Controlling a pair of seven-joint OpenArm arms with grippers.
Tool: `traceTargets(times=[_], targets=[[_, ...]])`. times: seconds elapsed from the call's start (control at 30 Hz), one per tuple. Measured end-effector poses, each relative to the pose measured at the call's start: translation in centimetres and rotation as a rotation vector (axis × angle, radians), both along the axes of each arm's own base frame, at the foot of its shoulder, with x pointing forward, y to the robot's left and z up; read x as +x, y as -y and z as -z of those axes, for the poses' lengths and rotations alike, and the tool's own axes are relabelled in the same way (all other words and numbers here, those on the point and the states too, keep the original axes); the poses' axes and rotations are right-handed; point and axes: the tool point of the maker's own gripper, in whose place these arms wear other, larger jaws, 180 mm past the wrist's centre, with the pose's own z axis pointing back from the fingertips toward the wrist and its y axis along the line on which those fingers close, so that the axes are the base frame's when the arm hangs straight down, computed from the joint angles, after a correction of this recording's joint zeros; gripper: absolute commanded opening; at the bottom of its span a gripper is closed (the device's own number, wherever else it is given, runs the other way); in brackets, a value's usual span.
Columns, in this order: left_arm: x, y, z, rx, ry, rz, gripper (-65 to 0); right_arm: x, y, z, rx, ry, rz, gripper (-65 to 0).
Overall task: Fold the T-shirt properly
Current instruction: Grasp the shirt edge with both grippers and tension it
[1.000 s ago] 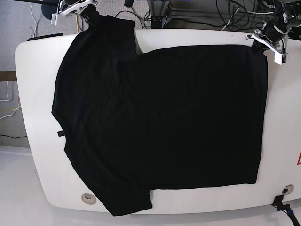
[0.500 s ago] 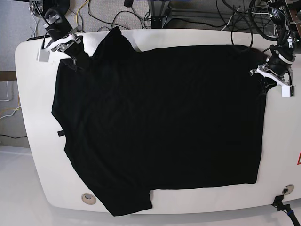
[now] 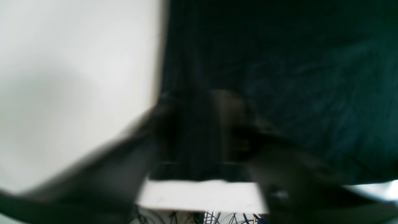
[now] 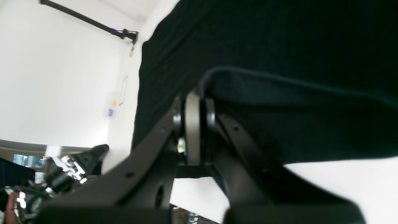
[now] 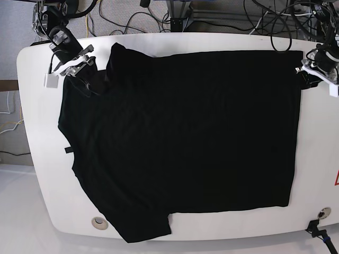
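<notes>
- the large plain black short-sleeved cloth t-shirt [image 5: 180, 137] lies spread nearly flat on the white rounded table [image 5: 37, 159], covering most of it; no print shows on the upper side.
- i run its long axis across the base view: neck and the small neck tag [image 5: 68, 150] toward that view's left, straight hem toward its right edge. one sleeve sits at the near edge, the other at the far left corner.
- my right hand [image 5: 79, 66] is at that far sleeve. the right wrist view shows its fingers [image 4: 192, 137] pressed together on a raised ridge of black cloth, so i read it as clamped on the t-shirt.
- that sleeve stands up in a peak and tips inward; i judge it is held this way to start a fold across the body.
- my left hand [image 5: 318, 71] is at the far hem corner, at the cloth's edge. its wrist view is badly blurred; i cannot tell whether the fingers are parted or whether cloth is pinched.
- i judge the fold barely begun; the body is still single-layered.
</notes>
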Motion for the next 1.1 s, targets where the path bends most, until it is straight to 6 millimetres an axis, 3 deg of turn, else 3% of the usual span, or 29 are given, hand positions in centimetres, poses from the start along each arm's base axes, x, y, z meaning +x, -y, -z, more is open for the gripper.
traceTargets(times=[0.17,0.3,0.53,0.7,1.0,1.1], targets=[[-3.1,-3.0,-0.3,0.039,-0.031,-0.082,-29.4,-0.4,0.0,0.9,-0.058,-0.022,-0.008,-65.0],[-4.6,-2.0,0.6,0.049,-0.068,0.01,-29.6,-0.6,0.0,1.2,-0.063,-0.028,-0.01,-65.0],[-8.4,-3.0,5.7,-0.052,-0.197,-0.067,-29.6,-0.7,0.0,1.3,-0.064,-0.033,-0.009,-65.0],[-8.8,-2.4,7.3,-0.1,-0.215,-0.038,-29.6,-0.7,0.0,1.3,-0.064,-0.033,-0.01,-65.0],[-5.4,-1.1,8.4,-0.195,-0.124,-0.018,-30.2,-0.8,0.2,1.6,-0.064,-0.043,-0.005,-65.0],[-4.3,-0.3,8.5,-0.205,-0.107,0.003,-36.7,-0.8,0.2,1.6,-0.062,-0.042,-0.006,-65.0]])
